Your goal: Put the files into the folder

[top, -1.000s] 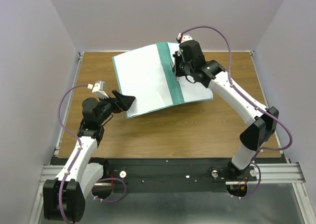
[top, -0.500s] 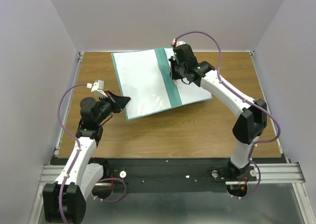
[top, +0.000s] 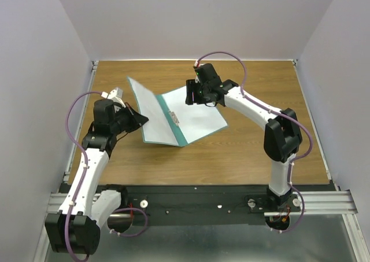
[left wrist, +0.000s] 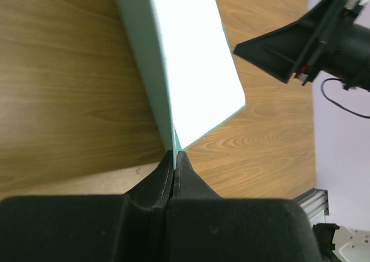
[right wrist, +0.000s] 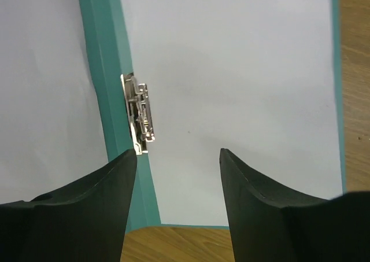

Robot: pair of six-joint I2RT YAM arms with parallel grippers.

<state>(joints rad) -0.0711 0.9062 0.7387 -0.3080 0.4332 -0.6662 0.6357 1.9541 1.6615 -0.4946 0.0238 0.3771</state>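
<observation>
Shifted left and nearer since a second ago, your folder (top: 171,123) lies mid-table, propped open by your left gripper (left wrist: 173,161) pinched on its edge, while your right gripper (right wrist: 176,153), fingers apart, hovers over the folder's white inside beside the clip (right wrist: 139,114).

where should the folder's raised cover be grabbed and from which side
Pinch the raised cover at its thin outer edge, coming from the left, away from the spine. It stands tilted up, so fingers fit either side, as the left tool shows.
</observation>
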